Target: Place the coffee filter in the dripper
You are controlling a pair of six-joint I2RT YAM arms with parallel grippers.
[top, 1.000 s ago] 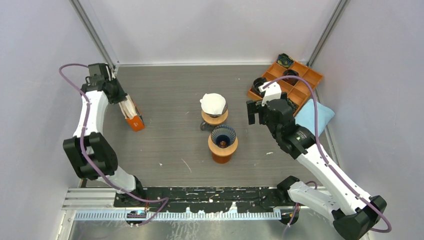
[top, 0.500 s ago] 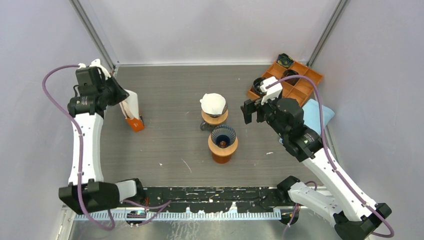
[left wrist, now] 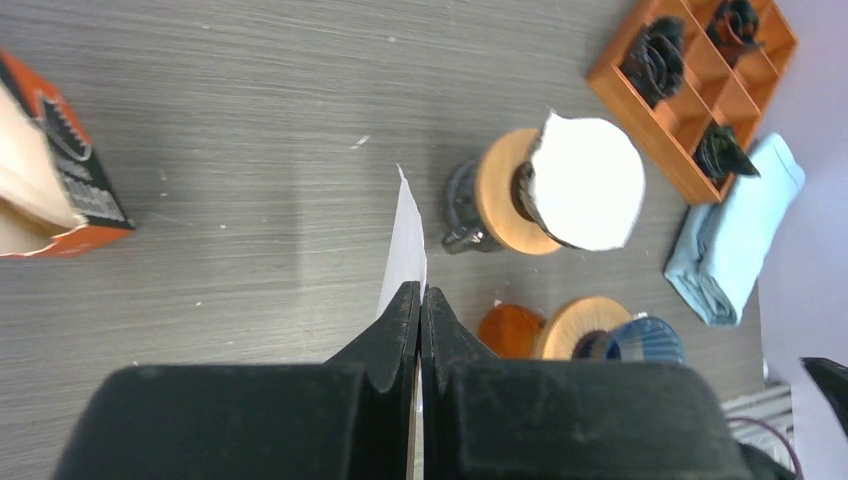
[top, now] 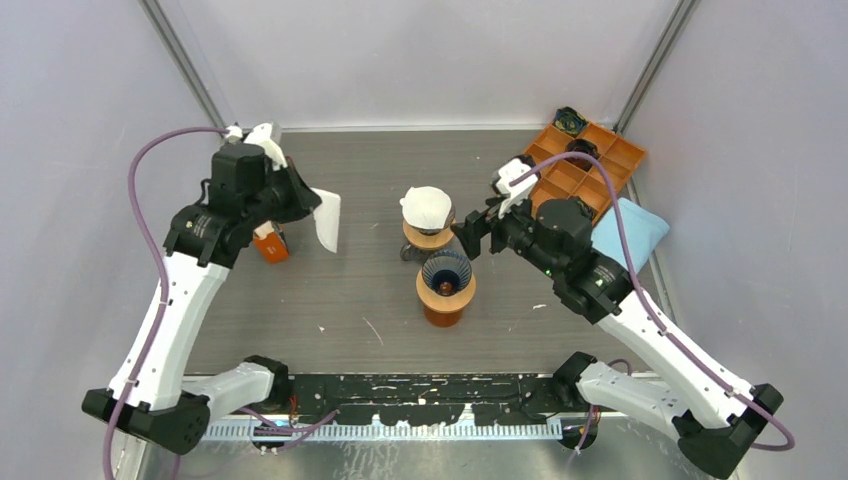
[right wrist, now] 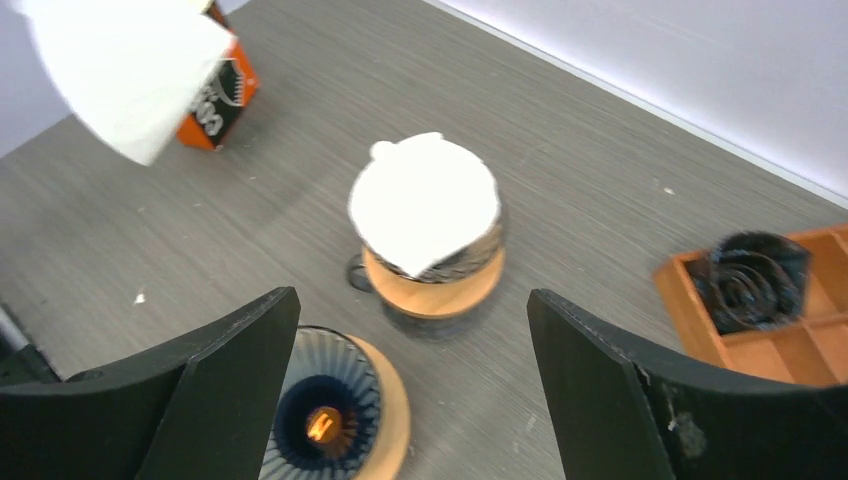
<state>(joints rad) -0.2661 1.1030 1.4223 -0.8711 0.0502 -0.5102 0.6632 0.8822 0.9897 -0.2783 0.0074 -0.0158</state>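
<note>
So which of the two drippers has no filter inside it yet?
The nearer dripper, whose dark ribbed cone is open to view. The farther dripper already has a white filter sitting in it.

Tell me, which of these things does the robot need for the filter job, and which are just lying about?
Part of the job:
left hand, pinching the coffee filter
empty dripper, nearest the arms

Lying about:
orange filter box
far dripper, already wearing a filter
orange tray
blue cloth

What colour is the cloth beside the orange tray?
The cloth is light blue, best in left wrist view.
</note>
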